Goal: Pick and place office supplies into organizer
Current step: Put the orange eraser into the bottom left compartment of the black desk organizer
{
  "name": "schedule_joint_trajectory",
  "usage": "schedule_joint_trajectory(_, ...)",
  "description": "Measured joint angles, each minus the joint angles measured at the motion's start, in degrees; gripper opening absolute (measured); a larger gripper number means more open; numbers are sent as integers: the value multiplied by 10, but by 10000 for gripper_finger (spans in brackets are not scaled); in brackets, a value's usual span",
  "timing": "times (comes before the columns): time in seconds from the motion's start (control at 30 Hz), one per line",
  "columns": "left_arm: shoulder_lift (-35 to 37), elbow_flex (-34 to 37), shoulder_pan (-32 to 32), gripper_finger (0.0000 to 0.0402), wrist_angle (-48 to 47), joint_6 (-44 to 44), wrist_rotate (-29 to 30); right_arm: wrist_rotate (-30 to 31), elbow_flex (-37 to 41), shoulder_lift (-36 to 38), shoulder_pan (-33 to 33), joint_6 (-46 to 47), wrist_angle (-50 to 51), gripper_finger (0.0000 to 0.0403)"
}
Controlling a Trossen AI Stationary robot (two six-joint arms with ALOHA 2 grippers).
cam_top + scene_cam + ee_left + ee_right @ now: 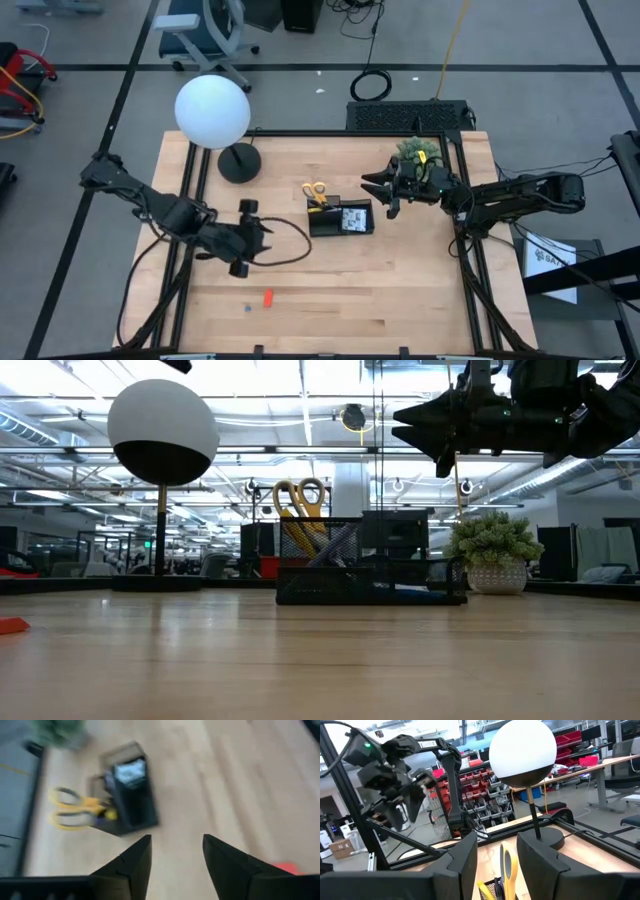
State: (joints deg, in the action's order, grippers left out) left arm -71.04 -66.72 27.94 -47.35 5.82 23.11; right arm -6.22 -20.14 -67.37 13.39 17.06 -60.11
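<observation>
Black organizer [370, 565] mesh hides scissors' [298, 510] blades

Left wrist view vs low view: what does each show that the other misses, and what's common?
Only the left wrist view: the left end effector, open, empty, above bare wood, and the organizer's top opening seen from above. Only the low view: the globe lamp, the right end effector raised above the organizer, and the room behind. Both: organizer, yellow-handled scissors standing in it, potted plant, red piece on the table.

One organizer [341, 218], one scissors [316, 192], one red piece [268, 297], one lamp [213, 112]
</observation>
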Motion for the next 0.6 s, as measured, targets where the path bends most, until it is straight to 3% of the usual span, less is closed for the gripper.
schedule_joint_trajectory(0.2,-59,-41,4,207,-53,33,-104,0,0,0,0,-5,0,130)
schedule_joint_trajectory(0.43,-104,-48,23,218,-80,43,-146,0,0,0,0,-11,0,130)
schedule_joint_trajectory(0.6,-133,-48,53,220,-89,-14,-166,0,0,0,0,-13,0,130)
